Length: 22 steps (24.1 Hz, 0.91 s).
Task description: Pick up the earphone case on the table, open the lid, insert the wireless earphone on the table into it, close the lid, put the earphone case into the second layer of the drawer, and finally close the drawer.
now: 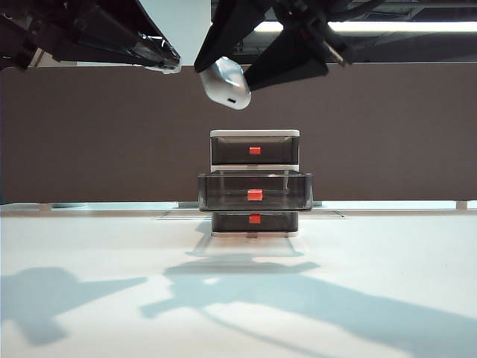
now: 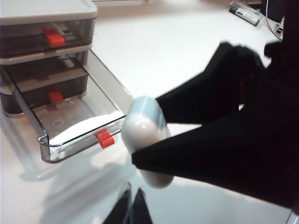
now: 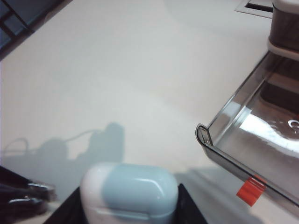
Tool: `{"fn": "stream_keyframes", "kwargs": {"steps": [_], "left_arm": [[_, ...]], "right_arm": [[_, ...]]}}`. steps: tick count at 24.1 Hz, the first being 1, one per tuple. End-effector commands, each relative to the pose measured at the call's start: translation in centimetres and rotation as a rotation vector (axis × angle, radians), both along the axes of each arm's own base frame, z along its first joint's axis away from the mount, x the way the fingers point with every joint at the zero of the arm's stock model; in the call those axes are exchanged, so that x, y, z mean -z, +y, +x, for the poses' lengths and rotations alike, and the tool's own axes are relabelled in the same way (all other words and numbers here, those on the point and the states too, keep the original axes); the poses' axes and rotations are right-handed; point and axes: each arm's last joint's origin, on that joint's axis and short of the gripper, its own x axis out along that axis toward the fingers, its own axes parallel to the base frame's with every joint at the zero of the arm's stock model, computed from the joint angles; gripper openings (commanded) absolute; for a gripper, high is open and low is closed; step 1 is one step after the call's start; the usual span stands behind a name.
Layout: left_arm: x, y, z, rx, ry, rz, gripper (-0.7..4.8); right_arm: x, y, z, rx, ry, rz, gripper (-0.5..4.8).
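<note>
Jaws on my right gripper (image 1: 237,74) pinch the earphone case (image 1: 226,83) across its middle, high above the drawer (image 1: 255,183); my left gripper (image 2: 131,205) hangs beside the case, fingers pressed together and empty. I judge the case light, stiff and slick, so a squeeze on its flat sides suits it better than its rounded ends. It looks glossy white, pill-shaped, lid seam closed, with a dark slot at one end. Below it, the second layer of the drawer (image 1: 255,191) stands pulled out.
</note>
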Motion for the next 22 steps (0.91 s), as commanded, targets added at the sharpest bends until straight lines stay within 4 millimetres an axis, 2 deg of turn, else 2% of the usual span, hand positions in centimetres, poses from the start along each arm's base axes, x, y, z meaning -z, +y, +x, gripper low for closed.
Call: {"fn": "stream_keyframes", "kwargs": {"steps": [1,3,5,9,22], "left_arm": [[-0.1,-0.1,0.0,-0.007,0.02,-0.036,1.23],[-0.2,-0.2,-0.2,-0.006,0.036,-0.051,1.38],[-0.1,-0.3,-0.2,-0.009,0.06,-0.068,1.96],[0.0,-0.5,-0.1,-0.005,0.068,-0.076,2.47],[-0.2,-1.2,0.6,-0.009,0.038,-0.137,2.47]], "right_arm": [[-0.1,0.3,-0.1,0.019,-0.024,0.096,1.44],[-0.2,0.3,0.0,0.031,-0.04,0.104,1.44],[-0.5,0.3,0.0,0.03,-0.058,0.125,1.44],[-0.6,0.4,0.0,0.011,-0.062,0.142,1.44],[-0.6,0.6,-0.2,-0.071,-0.032,0.165,1.44]]}}
